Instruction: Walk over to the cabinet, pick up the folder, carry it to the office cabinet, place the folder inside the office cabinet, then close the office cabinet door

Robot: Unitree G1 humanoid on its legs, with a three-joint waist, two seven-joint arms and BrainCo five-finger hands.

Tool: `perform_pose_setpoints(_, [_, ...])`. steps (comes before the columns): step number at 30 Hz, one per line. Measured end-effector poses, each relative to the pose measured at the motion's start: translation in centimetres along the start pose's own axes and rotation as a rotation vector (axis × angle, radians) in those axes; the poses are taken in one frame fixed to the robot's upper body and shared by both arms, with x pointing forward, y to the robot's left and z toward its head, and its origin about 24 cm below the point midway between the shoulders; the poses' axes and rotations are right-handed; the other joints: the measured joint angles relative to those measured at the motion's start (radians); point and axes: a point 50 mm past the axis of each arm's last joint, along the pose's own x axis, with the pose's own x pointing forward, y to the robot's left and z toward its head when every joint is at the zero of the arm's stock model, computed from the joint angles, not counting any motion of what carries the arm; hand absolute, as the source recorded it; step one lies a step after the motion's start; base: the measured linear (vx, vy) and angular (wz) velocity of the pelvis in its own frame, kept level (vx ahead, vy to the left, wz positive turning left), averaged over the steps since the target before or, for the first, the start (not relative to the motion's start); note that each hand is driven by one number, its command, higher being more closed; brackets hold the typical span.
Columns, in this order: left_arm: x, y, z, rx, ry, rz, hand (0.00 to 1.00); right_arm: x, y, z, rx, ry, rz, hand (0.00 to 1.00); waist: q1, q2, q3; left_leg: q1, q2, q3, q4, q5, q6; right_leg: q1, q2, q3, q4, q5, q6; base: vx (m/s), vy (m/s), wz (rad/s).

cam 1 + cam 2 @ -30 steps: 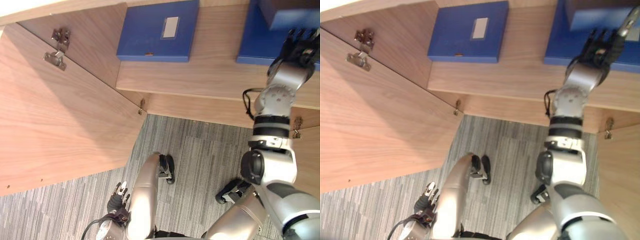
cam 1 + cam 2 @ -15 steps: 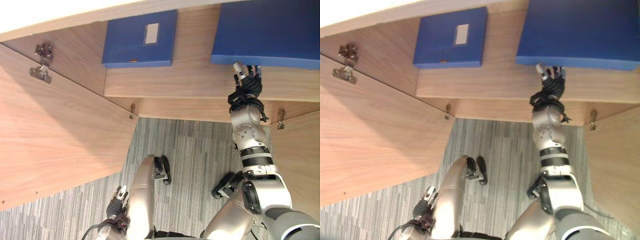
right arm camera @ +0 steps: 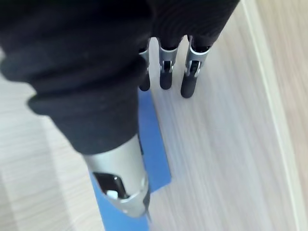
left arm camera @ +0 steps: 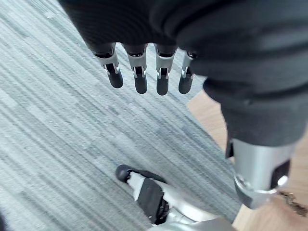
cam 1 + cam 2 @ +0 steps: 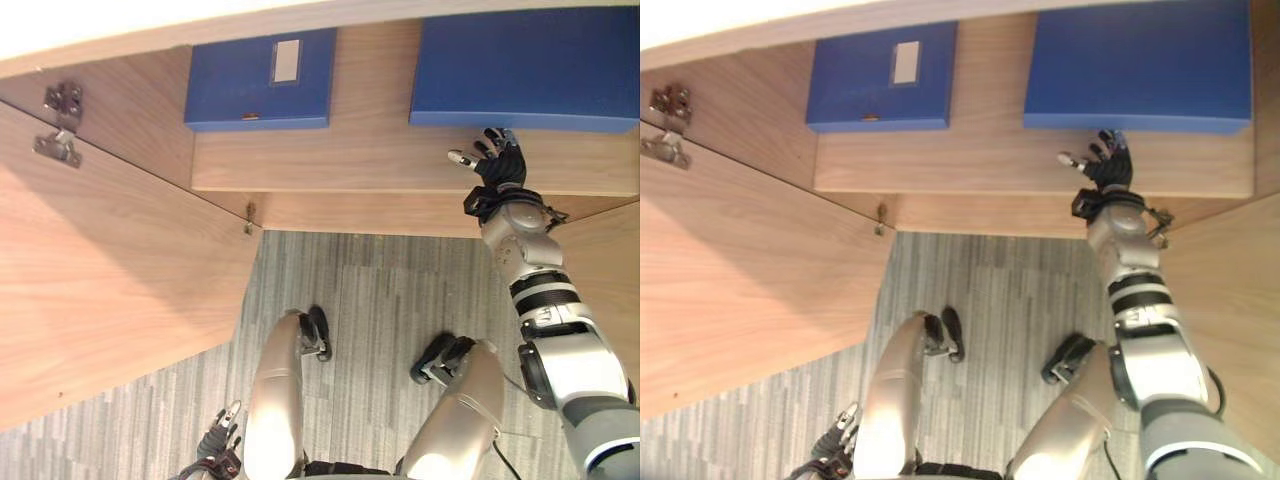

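A large blue folder (image 5: pixel 525 68) lies flat on the wooden cabinet shelf (image 5: pixel 380 160), at its right side. My right hand (image 5: pixel 497 166) is open just in front of the folder's near edge, fingers spread and apart from it. In the right wrist view its straight fingers (image 3: pixel 166 77) point along the folder's edge (image 3: pixel 155 139) over the shelf board. A second blue folder (image 5: pixel 258 80) with a white label lies on the shelf's left side. My left hand (image 5: pixel 222 455) hangs low and open, its fingers (image 4: pixel 139 77) straight above the grey carpet.
The cabinet's left door (image 5: pixel 110 270) stands wide open and reaches far out over the carpet (image 5: pixel 370 330), with metal hinges (image 5: pixel 58 125) on its inner face. The right door (image 5: pixel 605 260) is open too, close beside my right forearm.
My right hand was at the large blue folder, which now lies on the shelf, and has drawn back from it with fingers spread. The camera has shifted.
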Motion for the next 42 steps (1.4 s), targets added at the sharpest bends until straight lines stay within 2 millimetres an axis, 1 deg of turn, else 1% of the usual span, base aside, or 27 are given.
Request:
perform_pose_setpoints(2, [0.0, -0.2, 0.5, -0.002, -0.022, -0.007, 0.00, 0.1, -0.4, 0.5, -0.032, -0.015, -0.008, 0.00, 0.007, -0.005, 0.000, 0.000, -0.003, 0.000, 0.000, 0.003, 0.001, 0.000, -0.003, 0.000, 0.002, 0.001, -0.001, 0.00, -0.008, 0.03])
perform_pose_setpoints(5, [-0.5, -0.9, 1.5, -0.023, -0.086, -0.050, 0.00, 0.4, -1.1, 1.3, -0.086, -0.027, -0.015, 0.00, 0.010, -0.005, 0.000, -0.005, -0.008, 0.000, 0.000, 0.008, 0.004, -0.002, -0.008, 0.000, 0.002, 0.006, 0.000, 0.00, -0.009, 0.04])
perform_pose_setpoints(7, [-0.9, -1.3, 2.1, -0.040, -0.119, -0.087, 0.00, 0.8, -2.4, 1.8, -0.220, 0.001, -0.027, 0.00, 0.011, -0.005, 0.000, -0.009, -0.015, 0.000, 0.000, 0.010, 0.008, -0.004, -0.015, 0.000, 0.002, 0.009, 0.002, 0.00, -0.005, 0.06])
perform_pose_setpoints(8, [-1.0, -1.3, 2.1, -0.043, -0.121, -0.092, 0.00, 0.9, -2.7, 2.0, -0.257, 0.003, -0.025, 0.00, 0.011, -0.005, 0.000, -0.012, -0.016, 0.000, 0.000, 0.011, 0.009, -0.007, -0.016, 0.000, 0.002, 0.011, 0.003, 0.01, 0.001, 0.05])
perform_pose_setpoints(10, [-1.3, -1.3, 2.2, -0.053, -0.127, -0.106, 0.00, 1.3, -3.4, 3.5, -0.388, -0.008, -0.009, 0.00, 0.010, -0.005, 0.000, -0.040, -0.016, 0.000, 0.002, 0.015, 0.016, -0.032, -0.015, -0.001, -0.003, 0.021, -0.001, 0.00, 0.000, 0.00])
perform_pose_setpoints(11, [-1.4, -1.2, 2.1, -0.055, -0.128, -0.110, 0.00, 1.4, -3.5, 3.8, -0.426, -0.004, -0.004, 0.00, 0.009, -0.005, 0.000, -0.045, -0.016, 0.001, 0.002, 0.016, 0.017, -0.036, -0.015, -0.002, -0.004, 0.022, -0.002, 0.00, 0.000, 0.00])
perform_pose_setpoints(12, [-1.7, -1.2, 2.1, -0.059, -0.134, -0.118, 0.00, 1.4, -3.8, 4.0, -0.503, 0.007, 0.005, 0.00, 0.009, -0.005, 0.000, -0.045, -0.016, 0.001, 0.003, 0.016, 0.018, -0.034, -0.015, -0.003, -0.005, 0.023, -0.002, 0.00, 0.000, 0.00])
perform_pose_setpoints(14, [-2.1, -1.4, 2.2, -0.066, -0.143, -0.149, 0.00, 1.3, -3.8, 4.2, -0.648, 0.009, 0.053, 0.00, 0.012, -0.005, 0.000, -0.044, -0.016, 0.000, 0.004, 0.016, 0.018, -0.033, -0.015, -0.003, -0.006, 0.023, -0.001, 0.04, -0.003, 0.00])
perform_pose_setpoints(17, [-2.6, -1.5, 2.2, -0.058, -0.146, -0.178, 0.00, 1.0, -2.7, 4.0, -0.798, 0.004, 0.160, 0.00, 0.011, -0.005, 0.000, -0.041, -0.016, 0.000, 0.003, 0.016, 0.018, -0.032, -0.015, -0.002, -0.005, 0.023, 0.000, 0.01, -0.003, 0.00])
perform_pose_setpoints(19, [-3.2, -1.7, 1.8, -0.047, -0.135, -0.219, 0.00, 0.3, -1.6, 2.9, -0.943, 0.015, 0.284, 0.00, 0.007, -0.005, 0.001, -0.040, -0.016, 0.000, 0.002, 0.015, 0.018, -0.029, -0.012, -0.003, -0.009, 0.023, -0.001, 0.00, 0.000, 0.00])
perform_pose_setpoints(22, [-3.2, -1.8, 1.7, -0.041, -0.128, -0.234, 0.00, -0.3, -1.0, 2.5, -1.090, 0.022, 0.390, 0.00, 0.006, -0.005, 0.000, -0.038, -0.010, 0.000, -0.002, 0.016, 0.018, -0.026, -0.002, -0.004, -0.019, 0.029, -0.006, 0.01, -0.009, -0.05])
perform_pose_setpoints(23, [-3.2, -1.8, 1.7, -0.041, -0.127, -0.234, 0.00, -0.6, -1.0, 2.3, -1.152, 0.039, 0.438, 0.00, 0.006, -0.005, 0.000, -0.032, -0.010, 0.001, -0.007, 0.017, 0.018, -0.018, -0.001, -0.007, -0.025, 0.031, -0.007, 0.00, 0.000, 0.00])
perform_pose_setpoints(25, [-3.2, -1.4, 1.5, -0.031, -0.122, -0.224, 0.00, -1.4, -2.1, 1.5, -1.182, 0.090, 0.489, 0.00, 0.012, -0.004, 0.000, -0.008, -0.019, 0.002, -0.023, 0.020, 0.018, 0.005, -0.001, -0.008, -0.037, 0.034, -0.002, 0.03, -0.010, 0.04])
perform_pose_setpoints(26, [-3.1, -0.8, 1.2, -0.021, -0.109, -0.206, 0.00, -1.7, -2.5, 1.2, -1.191, 0.104, 0.502, 0.00, 0.014, -0.004, -0.001, 0.001, -0.021, 0.004, -0.030, 0.020, 0.018, 0.011, -0.001, -0.008, -0.042, 0.035, -0.001, 0.05, -0.013, -0.01])
perform_pose_setpoints(28, [-2.2, 3.0, -1.1, 0.029, 0.034, -0.065, 0.00, -2.7, -3.0, 0.3, -1.205, 0.134, 0.588, 0.00, 0.013, -0.005, -0.002, 0.027, -0.020, 0.010, -0.055, 0.023, 0.014, 0.036, 0.008, -0.017, -0.071, 0.043, 0.000, 0.07, -0.015, -0.07])
perform_pose_setpoints(29, [-1.9, 3.8, -1.5, 0.047, 0.078, -0.024, 0.00, -3.0, -3.0, 0.0, -1.209, 0.136, 0.606, 0.00, 0.013, -0.006, -0.002, 0.030, -0.019, 0.009, -0.059, 0.024, 0.012, 0.041, 0.013, -0.021, -0.077, 0.044, 0.001, 0.07, -0.022, -0.04])
perform_pose_setpoints(30, [-1.3, 4.4, -1.5, 0.070, 0.112, 0.011, 0.00, -3.4, -2.8, -0.5, -1.233, 0.138, 0.648, 0.00, 0.013, -0.013, -0.004, 0.030, -0.017, 0.006, -0.063, 0.026, 0.010, 0.043, 0.017, -0.024, -0.082, 0.045, 0.001, 0.08, -0.033, -0.01])
perform_pose_setpoints(32, [-0.5, 3.5, -0.5, 0.079, 0.083, -0.008, 0.00, -4.2, -3.1, -2.4, -1.285, 0.222, 0.723, 0.00, 0.019, -0.024, -0.007, 0.030, -0.017, 0.006, -0.067, 0.029, 0.009, 0.043, 0.018, -0.025, -0.082, 0.045, 0.001, 0.05, -0.024, 0.01])
perform_pose_setpoints(34, [0.4, 1.7, 0.6, 0.067, 0.030, -0.051, 0.00, -5.2, -3.3, -4.9, -1.303, 0.312, 0.796, 0.00, 0.023, -0.025, -0.007, 0.031, -0.017, 0.006, -0.066, 0.030, 0.010, 0.043, 0.018, -0.024, -0.082, 0.046, 0.000, 0.03, -0.013, 0.00])
perform_pose_setpoints(35, [0.4, 1.5, 0.7, 0.060, 0.021, -0.056, 0.00, -5.4, -3.2, -5.4, -1.302, 0.321, 0.809, 0.00, 0.022, -0.025, -0.007, 0.032, -0.017, 0.006, -0.066, 0.031, 0.010, 0.043, 0.018, -0.024, -0.081, 0.046, 0.000, 0.03, -0.012, -0.03])
perform_pose_setpoints(36, [0.4, 0.7, 1.1, 0.053, -0.007, -0.080, 0.00, -5.8, -3.2, -6.1, -1.308, 0.336, 0.824, 0.00, 0.021, -0.025, -0.007, 0.037, -0.017, 0.009, -0.067, 0.031, 0.010, 0.044, 0.018, -0.022, -0.081, 0.046, -0.001, 0.02, -0.013, -0.04])
perform_pose_setpoints(37, [0.1, 0.0, 1.5, 0.053, -0.039, -0.109, 0.00, -6.1, -3.4, -6.7, -1.311, 0.355, 0.831, 0.00, 0.025, -0.025, -0.007, 0.044, -0.018, 0.010, -0.069, 0.031, 0.010, 0.049, 0.017, -0.021, -0.081, 0.046, -0.001, 0.02, -0.019, -0.05])
perform_pose_setpoints(38, [-0.7, -0.7, 2.0, 0.046, -0.094, -0.152, 0.00, -6.6, -3.8, -7.5, -1.325, 0.384, 0.845, 0.00, 0.030, -0.025, -0.007, 0.060, -0.018, 0.010, -0.074, 0.032, 0.010, 0.066, 0.018, -0.022, -0.086, 0.046, -0.001, 0.01, -0.022, -0.03])
perform_pose_setpoints(39, [-1.3, -0.9, 2.3, 0.042, -0.123, -0.175, 0.00, -7.0, -3.9, -8.2, -1.338, 0.405, 0.856, 0.00, 0.032, -0.024, -0.007, 0.077, -0.018, 0.011, -0.085, 0.033, 0.008, 0.081, 0.022, -0.024, -0.097, 0.049, -0.001, 0.01, -0.018, -0.05])
perform_pose_setpoints(40, [-1.7, -1.0, 2.3, 0.041, -0.133, -0.190, 0.00, -7.3, -4.0, -8.5, -1.347, 0.415, 0.861, 0.00, 0.033, -0.023, -0.008, 0.088, -0.018, 0.013, -0.096, 0.036, 0.008, 0.091, 0.027, -0.024, -0.109, 0.054, -0.001, 0.01, -0.021, -0.12])
perform_pose_setpoints(41, [-2.2, -1.4, 2.1, 0.027, -0.133, -0.218, 0.00, -7.6, -4.0, -9.1, -1.362, 0.427, 0.864, 0.00, 0.037, -0.020, -0.010, 0.116, -0.017, 0.019, -0.137, 0.051, 0.003, 0.114, 0.044, -0.031, -0.154, 0.075, -0.007, 0.01, -0.016, -0.16])
perform_pose_setpoints(42, [-2.2, -1.6, 2.0, 0.029, -0.125, -0.225, 0.00, -7.8, -4.1, -9.4, -1.358, 0.429, 0.859, 0.00, 0.038, -0.020, -0.010, 0.127, -0.015, 0.022, -0.157, 0.058, 0.000, 0.124, 0.055, -0.032, -0.178, 0.086, -0.006, 0.02, -0.022, -0.21])
